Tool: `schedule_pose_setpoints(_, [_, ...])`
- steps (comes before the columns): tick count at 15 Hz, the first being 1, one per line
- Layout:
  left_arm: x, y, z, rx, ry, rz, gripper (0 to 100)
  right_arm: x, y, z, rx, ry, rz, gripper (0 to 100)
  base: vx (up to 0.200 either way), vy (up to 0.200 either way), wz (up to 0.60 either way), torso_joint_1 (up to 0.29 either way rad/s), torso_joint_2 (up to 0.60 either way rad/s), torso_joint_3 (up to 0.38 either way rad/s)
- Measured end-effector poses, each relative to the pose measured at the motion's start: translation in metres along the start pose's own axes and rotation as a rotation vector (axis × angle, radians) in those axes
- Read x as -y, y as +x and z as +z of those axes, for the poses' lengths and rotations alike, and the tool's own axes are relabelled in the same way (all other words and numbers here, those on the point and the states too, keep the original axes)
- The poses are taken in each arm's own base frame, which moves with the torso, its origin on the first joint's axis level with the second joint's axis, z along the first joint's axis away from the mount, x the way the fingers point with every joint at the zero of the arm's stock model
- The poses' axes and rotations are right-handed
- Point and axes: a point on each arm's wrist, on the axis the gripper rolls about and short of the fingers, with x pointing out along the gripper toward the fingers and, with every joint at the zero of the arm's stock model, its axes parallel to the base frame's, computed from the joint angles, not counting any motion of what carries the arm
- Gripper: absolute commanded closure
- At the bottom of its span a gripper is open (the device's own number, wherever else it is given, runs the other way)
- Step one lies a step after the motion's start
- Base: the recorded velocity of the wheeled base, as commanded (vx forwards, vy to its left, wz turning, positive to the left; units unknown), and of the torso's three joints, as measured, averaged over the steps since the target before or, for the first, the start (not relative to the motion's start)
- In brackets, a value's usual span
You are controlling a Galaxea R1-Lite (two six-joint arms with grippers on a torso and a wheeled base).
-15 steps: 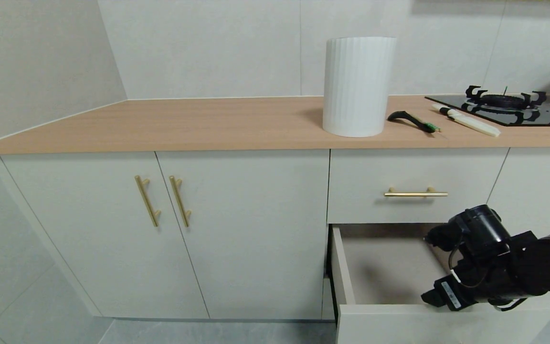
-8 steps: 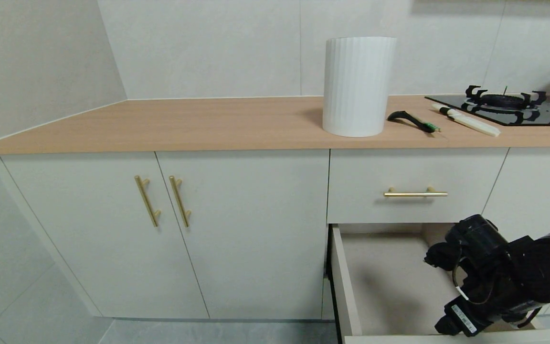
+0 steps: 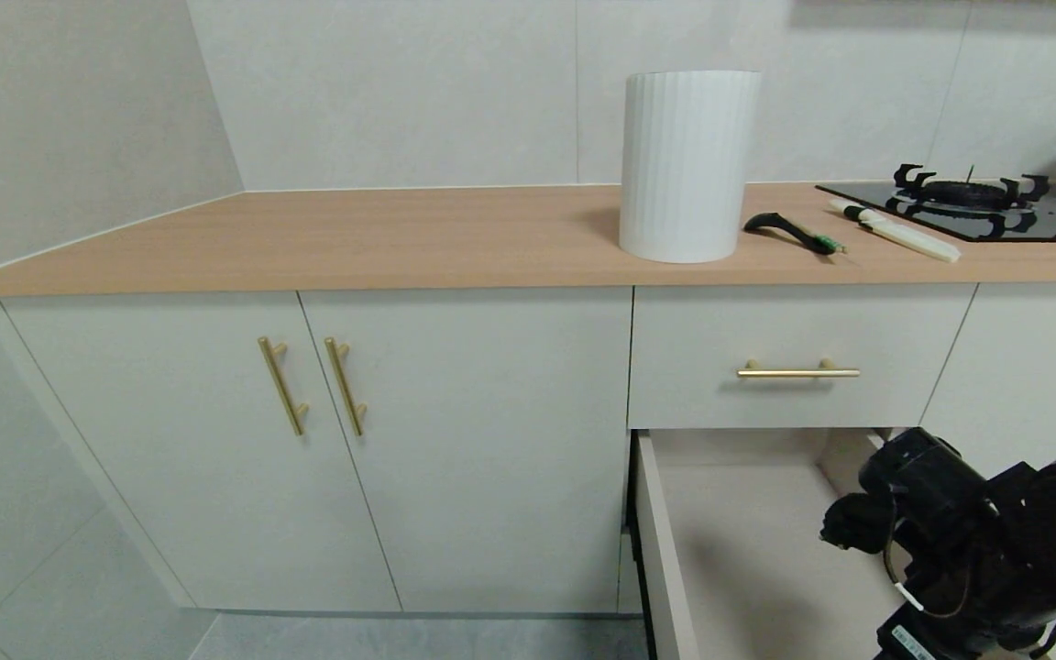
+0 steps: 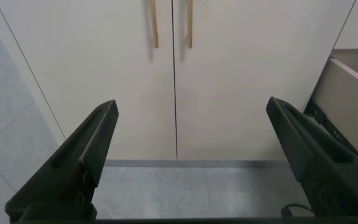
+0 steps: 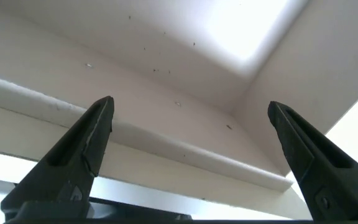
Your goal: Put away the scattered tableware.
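Black right hand [image 5: 190,106] (spread) over drawer [image 3: 657,541].

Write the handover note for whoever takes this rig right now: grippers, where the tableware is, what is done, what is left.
Left gripper: open, holding nothing, low in front of the cabinet doors.
Right gripper: open, holding nothing, at the front of the lower drawer.
Tableware: black-handled utensil and white utensil lie on the countertop, between the white ribbed canister and the hob.
Done: lower drawer pulled open.
Left: pick up both utensils, likely place them in the drawer, then shut it.
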Motion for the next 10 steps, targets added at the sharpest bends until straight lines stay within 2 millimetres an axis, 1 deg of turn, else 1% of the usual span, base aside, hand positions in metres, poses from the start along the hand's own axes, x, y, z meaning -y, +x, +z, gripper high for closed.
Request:
schedule_pose_setpoints(5, [0.0, 0.0, 0.0, 0.0, 0.0, 0.0, 0, -0.012, -0.005, -0.011, -0.099, -0.093, 0.028, 0, 0.0, 0.0, 0.0, 0.0, 0.0, 0.0])
schedule_pose_setpoints(8, [0.0, 0.0, 0.0, 0.0, 0.0, 0.0, 0, -0.014, -0.006, -0.009, -0.088, -0.097, 0.03, 0, 0.0, 0.0, 0.0, 0.0, 0.0, 0.0])
schedule_pose_setpoints(10, [0.0, 0.0, 0.0, 0.0, 0.0, 0.0, 0, -0.01, -0.012, 0.0, -0.045, -0.044, 0.024, 0, 0.0, 0.0, 0.0, 0.0, 0.0, 0.0])
